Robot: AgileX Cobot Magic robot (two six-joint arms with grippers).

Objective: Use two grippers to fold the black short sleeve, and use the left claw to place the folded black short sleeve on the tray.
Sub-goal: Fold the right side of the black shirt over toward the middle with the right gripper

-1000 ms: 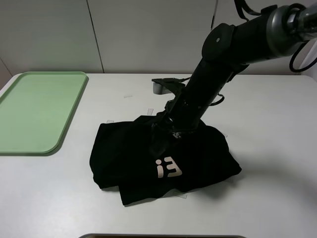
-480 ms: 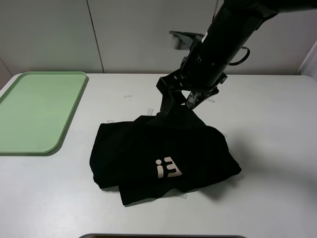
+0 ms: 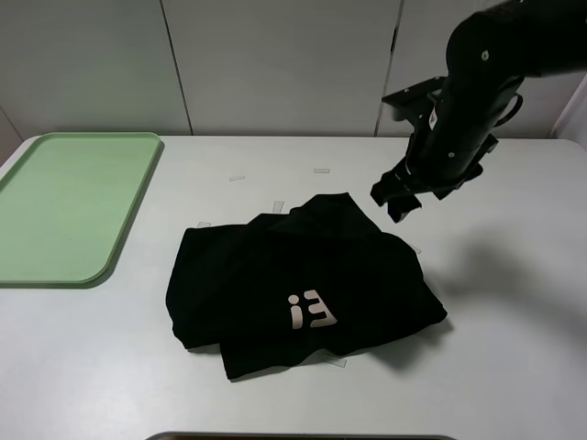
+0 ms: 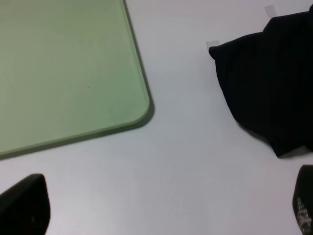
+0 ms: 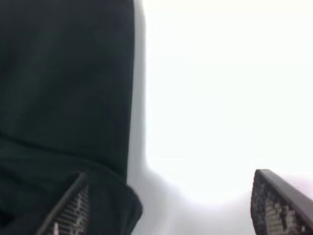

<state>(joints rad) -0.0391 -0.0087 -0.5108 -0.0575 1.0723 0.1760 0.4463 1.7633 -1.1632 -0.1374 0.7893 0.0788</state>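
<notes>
The black short sleeve (image 3: 303, 284) lies folded in a bundle mid-table, pale letters facing up near its front. My right gripper (image 3: 401, 200) hovers just past the shirt's back right corner, open and holding nothing. In the right wrist view its fingertips (image 5: 274, 203) stand wide apart, one over the shirt's edge (image 5: 58, 98), with bare white table between them. The pale green tray (image 3: 64, 202) sits at the far left, with nothing on it. In the left wrist view the left claw (image 4: 164, 215) is open above bare table between the tray's corner (image 4: 73, 63) and the shirt (image 4: 274, 83). The left arm is outside the high view.
Small clear tape marks (image 3: 321, 170) dot the white table behind the shirt. A pale wall runs along the back edge. The right arm (image 3: 477, 82) reaches in from the upper right.
My right gripper has let go of the shirt's back edge, risen and swung right, off the cloth. The shirt's back edge has settled into a small peak.
</notes>
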